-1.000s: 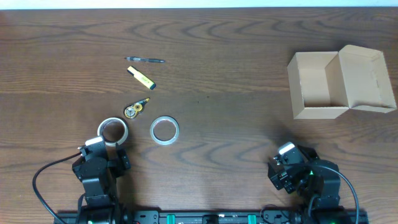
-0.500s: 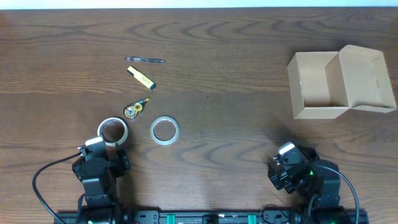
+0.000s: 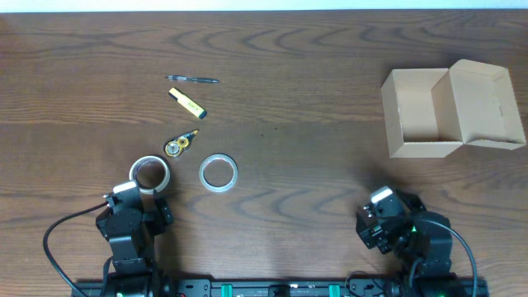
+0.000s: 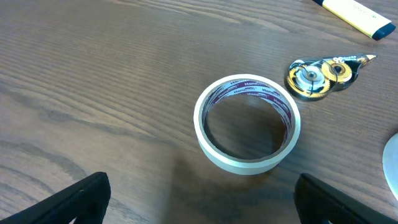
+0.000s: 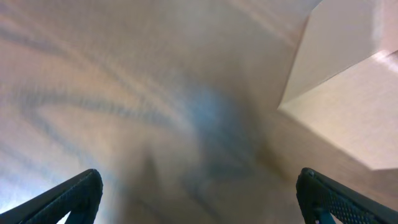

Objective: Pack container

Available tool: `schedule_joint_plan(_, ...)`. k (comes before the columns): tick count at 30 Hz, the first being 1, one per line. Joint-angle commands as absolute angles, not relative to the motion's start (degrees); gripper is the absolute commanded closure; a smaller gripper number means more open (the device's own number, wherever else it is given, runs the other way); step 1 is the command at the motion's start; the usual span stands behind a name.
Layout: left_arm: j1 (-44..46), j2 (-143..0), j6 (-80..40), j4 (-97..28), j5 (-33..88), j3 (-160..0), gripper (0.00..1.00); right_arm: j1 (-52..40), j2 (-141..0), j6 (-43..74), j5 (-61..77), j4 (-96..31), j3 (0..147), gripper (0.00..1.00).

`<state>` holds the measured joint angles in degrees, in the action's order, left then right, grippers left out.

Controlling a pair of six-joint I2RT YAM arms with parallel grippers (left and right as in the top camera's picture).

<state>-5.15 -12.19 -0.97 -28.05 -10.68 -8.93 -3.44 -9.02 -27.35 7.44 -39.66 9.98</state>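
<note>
A tape roll (image 4: 247,123) is seen on the desk (image 3: 330,82) just ahead of the left gripper (image 4: 202,202), whose fingers are spread wide. At far right, the open container (image 3: 417,111) is placed beyond the right gripper (image 5: 202,199), fingers also wide.

Tan cardboard container (image 3: 422,115) sits open, lid flap folded right.

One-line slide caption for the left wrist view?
Open left gripper facing a white tape roll on the wood table, with a correction-tape dispenser and a yellow highlighter beyond it.
</note>
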Motion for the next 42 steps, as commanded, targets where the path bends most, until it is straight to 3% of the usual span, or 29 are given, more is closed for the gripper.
schedule_joint_plan(1,-5.1,-11.7,0.0,-28.0,-10.5,-7.9,0.05,-3.0,-11.2,-21.2,6.7,-38.1,12.6,0.01)
schedule_joint_plan(8,-5.1,-11.7,0.0,-28.0,-10.5,-7.9,0.05,-3.0,-28.9,-6.7,-1.0,-38.4,30.5,0.01)
schedule_joint_plan(18,-5.1,-11.7,0.0,-28.0,-10.5,-7.9,0.05,-2.6,-55.1,-0.2,-7.3,-50.6,62.4,0.01)
schedule_joint_plan(24,-5.1,-11.7,0.0,-28.1,-10.5,-7.9,0.05,2.2,-69.9,3.4,-6.8,-56.9,76.9,0.01)
schedule_joint_plan(32,-5.1,-11.7,0.0,-28.1,-10.5,-7.9,0.05,8.0,-89.1,3.1,-2.5,-60.8,88.1,0.01)
schedule_joint_plan(42,-5.1,-11.7,0.0,-28.0,-10.5,-7.9,0.05,8.0,-102.0,2.7,2.2,-58.9,88.5,0.01)
